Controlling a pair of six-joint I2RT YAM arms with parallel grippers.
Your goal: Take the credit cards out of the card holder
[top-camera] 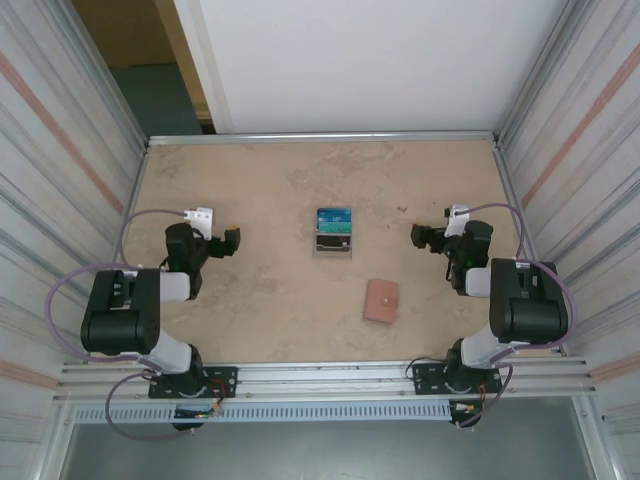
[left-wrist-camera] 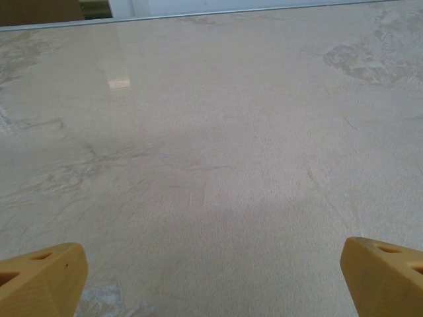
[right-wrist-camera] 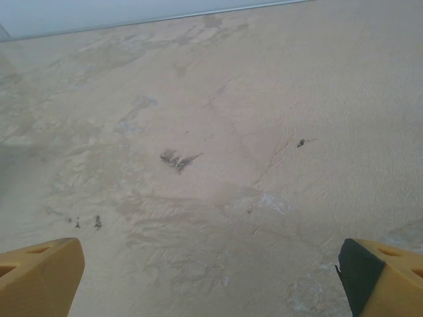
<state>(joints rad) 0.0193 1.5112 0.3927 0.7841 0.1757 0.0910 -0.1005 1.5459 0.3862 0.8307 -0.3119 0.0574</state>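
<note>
The card holder (top-camera: 381, 300), a tan-brown leather wallet, lies folded shut on the table right of centre, towards the near edge. Blue and teal credit cards (top-camera: 334, 218) stand upright in a small grey clear-plastic stand (top-camera: 333, 246) at mid-table. My left gripper (top-camera: 228, 242) hovers well left of the stand, open and empty; its yellow fingertips (left-wrist-camera: 43, 281) sit wide apart over bare table. My right gripper (top-camera: 420, 237) is to the right of the stand and beyond the wallet, also open with nothing between its fingers (right-wrist-camera: 39, 277).
Corrugated metal walls close in the table on the left and right, and a white panel stands at the back. A metal rail (top-camera: 320, 380) runs along the near edge by the arm bases. The tabletop (right-wrist-camera: 198, 165) is beige with worn, stained patches.
</note>
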